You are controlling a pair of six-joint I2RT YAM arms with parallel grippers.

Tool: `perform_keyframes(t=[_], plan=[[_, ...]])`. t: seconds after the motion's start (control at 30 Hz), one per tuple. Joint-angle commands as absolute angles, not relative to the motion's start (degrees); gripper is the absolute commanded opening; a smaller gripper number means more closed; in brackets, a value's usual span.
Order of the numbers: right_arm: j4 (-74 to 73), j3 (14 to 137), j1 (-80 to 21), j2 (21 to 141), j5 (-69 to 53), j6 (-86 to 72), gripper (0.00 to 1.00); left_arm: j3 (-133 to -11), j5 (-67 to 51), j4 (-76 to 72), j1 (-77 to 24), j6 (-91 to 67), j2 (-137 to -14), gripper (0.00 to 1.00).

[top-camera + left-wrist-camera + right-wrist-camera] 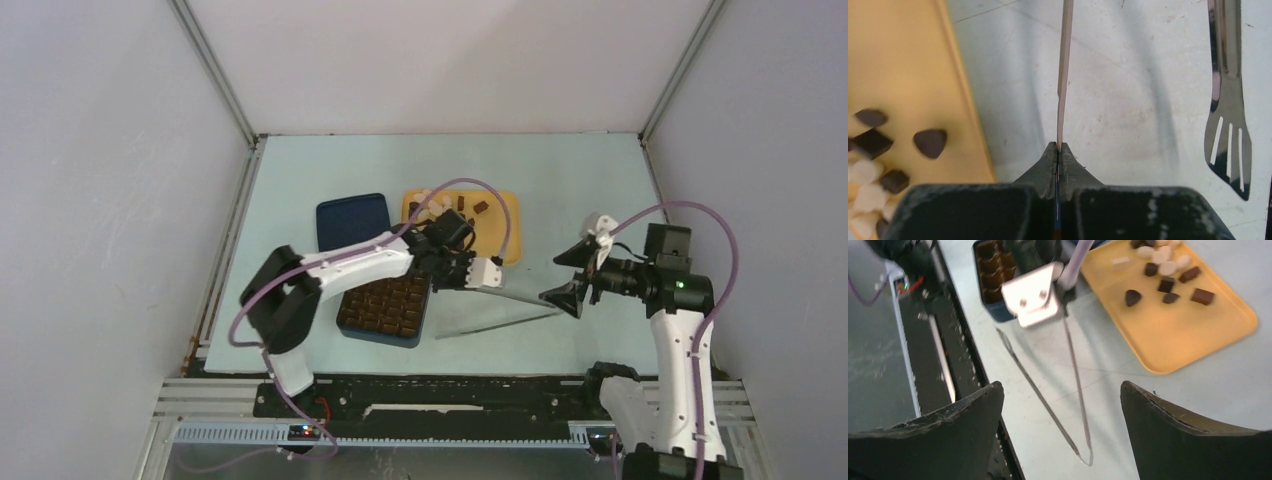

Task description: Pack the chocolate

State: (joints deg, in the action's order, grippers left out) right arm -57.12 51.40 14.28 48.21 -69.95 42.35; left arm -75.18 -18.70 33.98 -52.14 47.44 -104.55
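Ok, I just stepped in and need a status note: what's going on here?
The left hand is shut on one arm of the thin metal serving tongs. Their other, slotted-tipped arm is free. The right hand stands open near the tongs' joined end, holding nothing. The small cream-white and dark brown chocolate pieces lie on the yellow plastic tray, beside the dark blue square box with its brown gridded insert.

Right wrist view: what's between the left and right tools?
Metal tongs, one arm pinched in the left tool, joined end toward the right tool; shown there.
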Motion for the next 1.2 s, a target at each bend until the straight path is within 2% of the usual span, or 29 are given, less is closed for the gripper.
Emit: perform_keyframes(t=[0.0,0.27,0.57,0.73,0.87,1.0,1.17], plan=[[-63.7,54.3,4.9,49.0,-61.8,56.7,0.89,-68.3,-23.6,26.3,-51.1,49.0,-93.8,0.0],[-73.8,61.1,-14.5,59.6,-49.4,63.6,0.87,-64.0,-26.1,26.5,-49.5,47.6,-87.4,0.0],[-66.8,63.1,-25.6,67.3,-40.6,53.6,0.86,-64.2,-30.1,25.9,-47.0,43.4,-85.6,0.0],[-60.4,63.1,-28.8,68.3,-35.0,46.9,0.83,-64.4,-34.2,25.4,-45.6,41.1,-85.2,0.0],[-59.1,62.4,-29.2,67.9,-35.1,46.8,0.82,-66.2,-39.6,25.3,-42.7,36.7,-86.4,0.0],[-57.6,60.4,-29.5,67.3,-35.3,46.6,0.82,-65.1,-40.3,23.6,-42.3,36.4,-85.6,0.0],[-55.8,59.0,-29.9,66.9,-36.4,46.4,0.76,-65.8,-41.3,23.7,-42.3,35.8,-85.6,0.0]])
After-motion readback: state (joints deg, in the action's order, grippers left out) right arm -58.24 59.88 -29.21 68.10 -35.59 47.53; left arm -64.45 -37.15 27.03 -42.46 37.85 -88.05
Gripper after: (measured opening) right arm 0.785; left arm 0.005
